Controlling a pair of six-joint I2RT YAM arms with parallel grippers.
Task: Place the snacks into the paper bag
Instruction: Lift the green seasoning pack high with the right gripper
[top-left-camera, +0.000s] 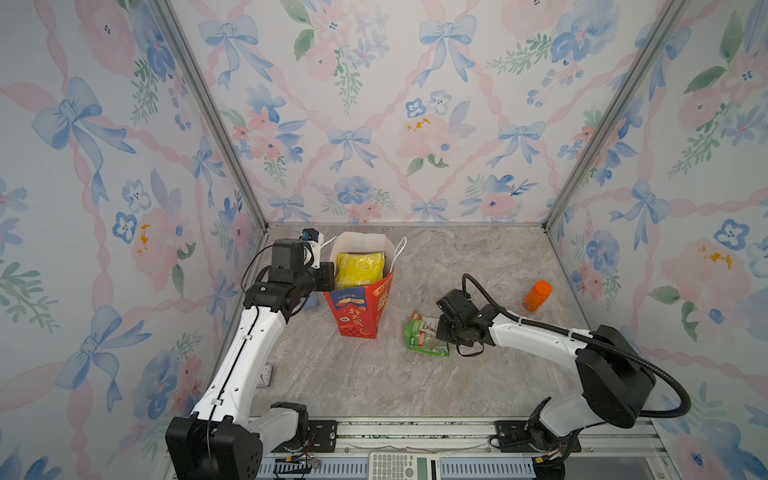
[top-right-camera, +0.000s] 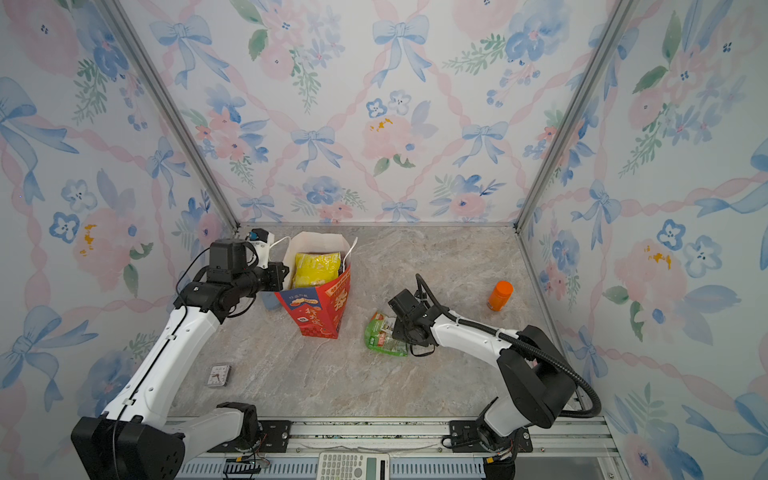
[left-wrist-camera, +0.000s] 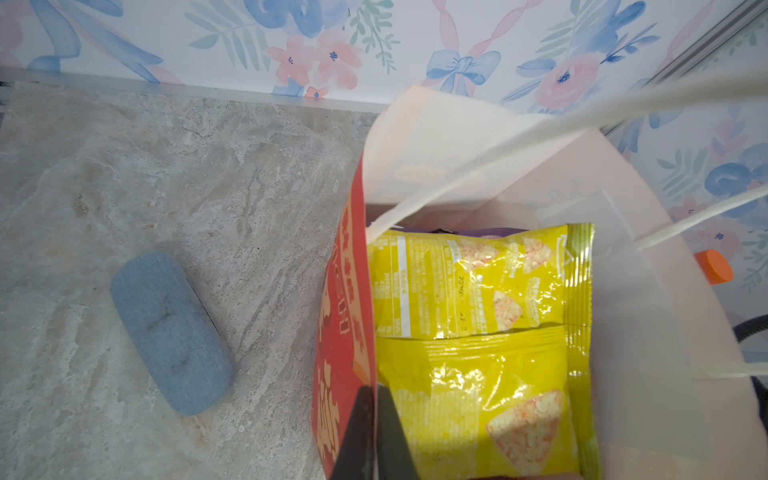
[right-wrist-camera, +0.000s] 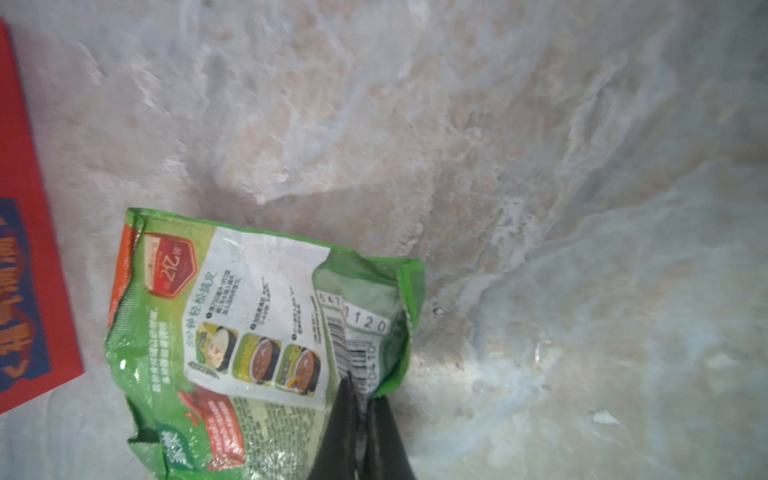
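Note:
The red paper bag (top-left-camera: 359, 316) (top-right-camera: 318, 316) stands upright at the back left of the table, its mouth open. Two yellow snack packets (top-left-camera: 359, 270) (left-wrist-camera: 478, 291) stand inside it, with a purple edge (left-wrist-camera: 490, 230) behind them. My left gripper (left-wrist-camera: 372, 401) (top-left-camera: 328, 276) is shut on the bag's left wall (left-wrist-camera: 345, 291), one finger outside and one inside. A green snack packet (top-left-camera: 424, 340) (top-right-camera: 382, 336) (right-wrist-camera: 249, 332) lies on the table to the right of the bag. My right gripper (right-wrist-camera: 362, 392) is shut on its corner by the barcode; in both top views the wrist hides the fingertips.
An orange-capped bottle (top-left-camera: 537, 295) (top-right-camera: 500, 296) stands at the right near the wall. A blue fabric case (left-wrist-camera: 170, 332) lies left of the bag, under my left arm. A small clock lies at the front left. A calculator (top-left-camera: 403, 465) sits on the front rail.

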